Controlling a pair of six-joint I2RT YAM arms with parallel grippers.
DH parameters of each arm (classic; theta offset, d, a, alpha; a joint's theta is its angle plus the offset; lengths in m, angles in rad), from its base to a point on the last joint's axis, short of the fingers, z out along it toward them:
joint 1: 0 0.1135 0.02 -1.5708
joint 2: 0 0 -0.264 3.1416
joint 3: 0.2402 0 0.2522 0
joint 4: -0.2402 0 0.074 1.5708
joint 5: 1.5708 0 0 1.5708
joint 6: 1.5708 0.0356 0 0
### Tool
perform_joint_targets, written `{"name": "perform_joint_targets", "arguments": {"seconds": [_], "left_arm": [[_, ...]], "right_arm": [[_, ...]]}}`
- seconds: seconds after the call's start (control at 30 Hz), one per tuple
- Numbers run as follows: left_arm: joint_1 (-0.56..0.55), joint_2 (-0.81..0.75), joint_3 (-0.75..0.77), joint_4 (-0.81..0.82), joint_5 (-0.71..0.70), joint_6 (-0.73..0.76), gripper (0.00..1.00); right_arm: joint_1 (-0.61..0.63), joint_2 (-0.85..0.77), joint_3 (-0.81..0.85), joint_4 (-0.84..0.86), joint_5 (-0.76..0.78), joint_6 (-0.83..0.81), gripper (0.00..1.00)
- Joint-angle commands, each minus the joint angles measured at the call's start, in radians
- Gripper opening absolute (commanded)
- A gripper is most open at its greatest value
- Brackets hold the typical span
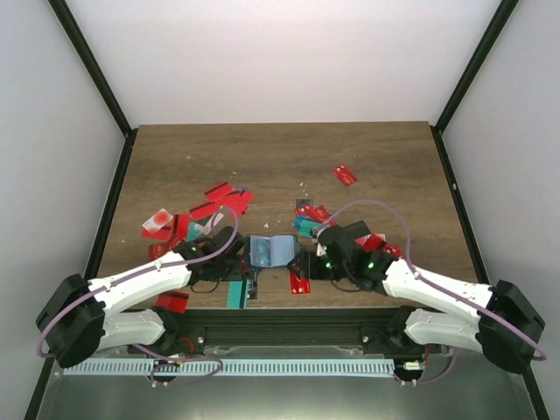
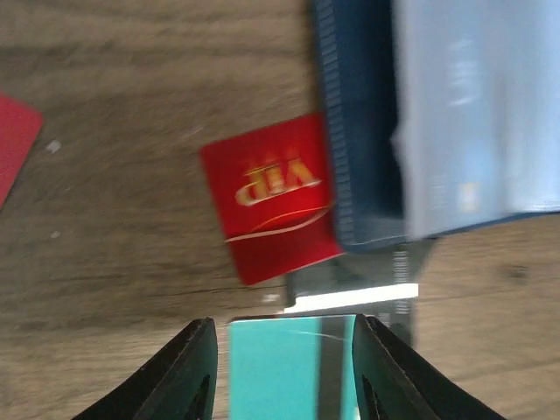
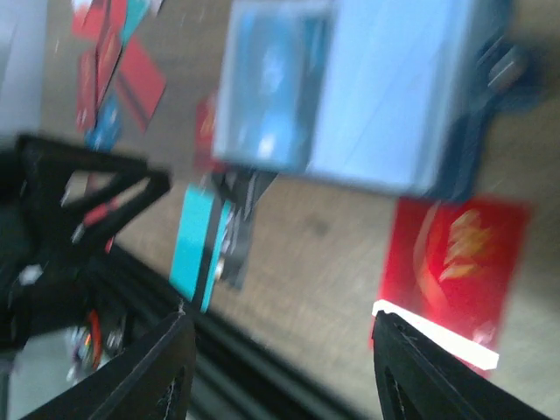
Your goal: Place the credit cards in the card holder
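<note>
Top external view: on the wooden table [image 1: 192, 157], the card holder [image 1: 269, 251] lies open near the front edge between left gripper [image 2: 284, 322] and right gripper [image 3: 282, 319], both parted and empty; credit cards [image 1: 223, 199] lie scattered around; seemingly the pick-up stage, which next calls for pinching the teal card [image 2: 280, 372] under the left jaws

Overhead wide; close wrist views share card holder [image 2: 359, 175].

1. Your left wrist view cuts the open navy-blue folding card holder [image 2: 363, 157] off at top and right.
2. The flat teal plastic card [image 2: 280, 367] runs off the bottom edge.
3. Your right wrist view is blurred; the red plastic card's [image 3: 455, 262] print is unreadable.
</note>
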Motion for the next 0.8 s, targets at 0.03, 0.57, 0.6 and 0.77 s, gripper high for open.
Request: {"name": "perform_joint_targets", "arguments": {"seconds": [0.03, 0.57, 0.6, 0.77], "left_arm": [[-0.004, 0.026, -0.095, 0.067, -0.086, -0.138, 0.44], [-0.113, 0.028, -0.251, 0.238, 0.066, -0.194, 0.43], [-0.120, 0.024, -0.257, 0.238, 0.065, -0.203, 0.43], [-0.155, -0.020, -0.274, 0.216, 0.054, -0.250, 0.43]], "right_arm": [[0.205, 0.034, -0.028, 0.146, -0.050, 0.194, 0.58], [0.405, 0.439, -0.064, 0.525, -0.058, 0.495, 0.63], [0.407, 0.462, -0.063, 0.548, -0.063, 0.507, 0.63], [0.434, 0.561, -0.050, 0.645, -0.078, 0.577, 0.63]]}}
